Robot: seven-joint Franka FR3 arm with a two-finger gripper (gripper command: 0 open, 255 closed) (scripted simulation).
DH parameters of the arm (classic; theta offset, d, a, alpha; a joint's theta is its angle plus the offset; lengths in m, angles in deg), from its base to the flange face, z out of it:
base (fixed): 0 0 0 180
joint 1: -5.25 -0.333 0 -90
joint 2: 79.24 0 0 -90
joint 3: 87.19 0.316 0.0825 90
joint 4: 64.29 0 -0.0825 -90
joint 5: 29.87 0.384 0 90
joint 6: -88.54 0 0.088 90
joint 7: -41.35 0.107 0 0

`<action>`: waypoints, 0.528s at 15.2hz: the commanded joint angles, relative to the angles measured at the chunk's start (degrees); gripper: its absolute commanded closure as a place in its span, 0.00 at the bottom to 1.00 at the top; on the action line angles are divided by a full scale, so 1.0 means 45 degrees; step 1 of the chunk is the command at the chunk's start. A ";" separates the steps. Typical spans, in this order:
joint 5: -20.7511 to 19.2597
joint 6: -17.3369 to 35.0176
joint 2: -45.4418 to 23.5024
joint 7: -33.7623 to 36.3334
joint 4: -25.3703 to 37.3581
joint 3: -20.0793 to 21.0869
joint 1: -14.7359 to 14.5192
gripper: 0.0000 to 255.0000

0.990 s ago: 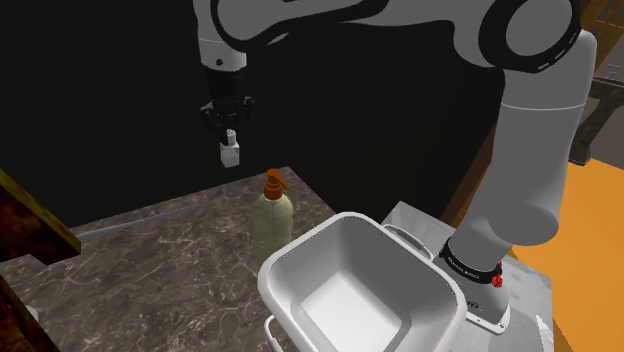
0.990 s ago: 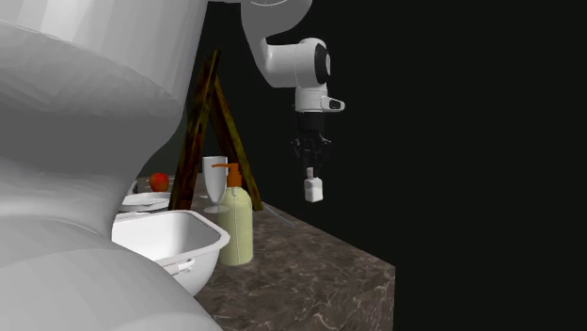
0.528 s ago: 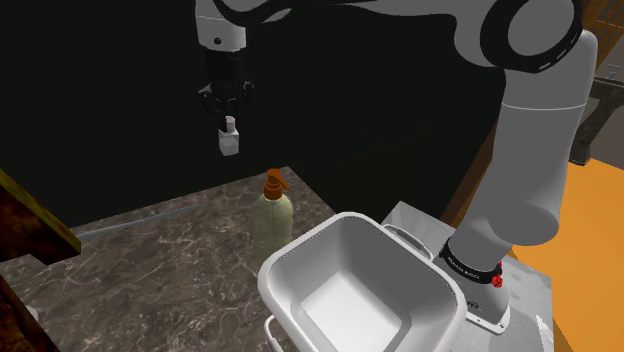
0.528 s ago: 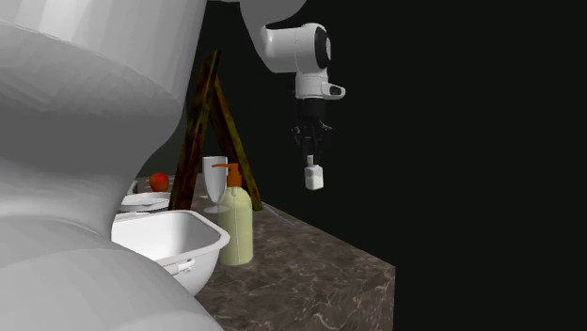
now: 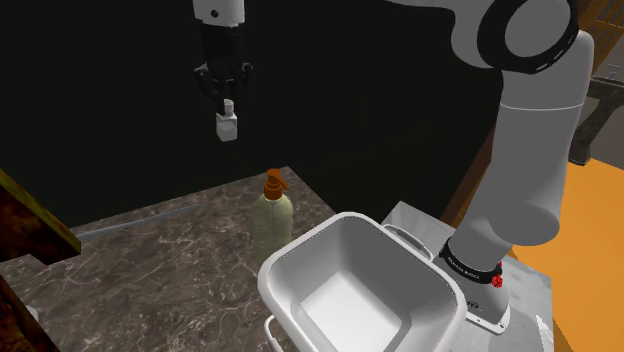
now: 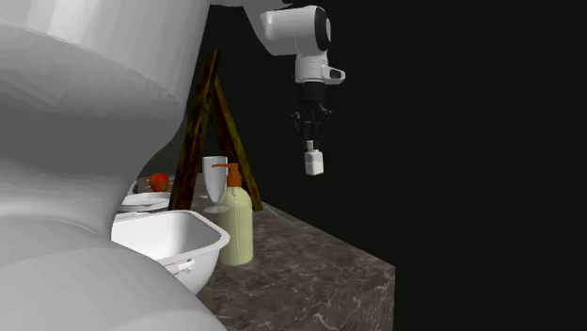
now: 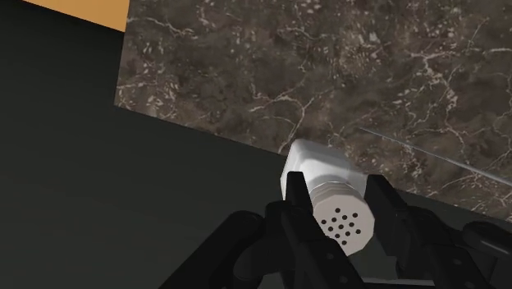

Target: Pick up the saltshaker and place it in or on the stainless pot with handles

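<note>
Saltshaker: small white square-bodied saltshaker (image 5: 227, 126) with a perforated round cap, hanging upright high above the dark veined marble counter (image 5: 160, 260), well apart from everything on it.
Grip: the black two-finger gripper (image 5: 227, 108) is clamped on the cap end only, and the body hangs free below the fingers (image 7: 297, 201).
Risk, slip: the hold is narrow, so a fast swing could probably twist or shed the shaker.
Risk, drop zone: in the wrist view the counter's edge runs just beneath the shaker. A loss here might fall past the edge.
Soap bottle: a pale yellow pump bottle with an orange nozzle (image 5: 272, 222) stands just beside the pot, between it and the shaker. A low transit would likely knock it over.
Pot: white deep square-cornered pot with side handles (image 5: 300, 240), near the arm's stand and empty.
Risk, release: letting go from this height would likely make the shaker bounce or tip, so it should be lowered first.
</note>
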State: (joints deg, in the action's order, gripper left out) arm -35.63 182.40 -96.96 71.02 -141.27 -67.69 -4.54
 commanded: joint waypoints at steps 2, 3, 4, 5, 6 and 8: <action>0.0303 0.0177 0.1026 0.0167 -0.1167 0.0129 0.0041 1.00; 0.0462 0.0324 0.1531 0.0244 -0.1793 0.0189 0.0055 1.00; 0.0622 0.0449 0.2021 0.0317 -0.2381 0.0246 0.0056 1.00; 0.0784 0.0555 0.2498 0.0390 -0.2936 0.0300 0.0046 1.00; 0.0946 0.0643 0.2964 0.0461 -0.3461 0.0353 0.0026 1.00; 0.1271 0.0771 0.3867 0.0606 -0.4431 0.0456 -0.0040 1.00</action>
State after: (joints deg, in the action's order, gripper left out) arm -30.68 186.14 -81.73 73.20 -159.47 -65.97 -4.48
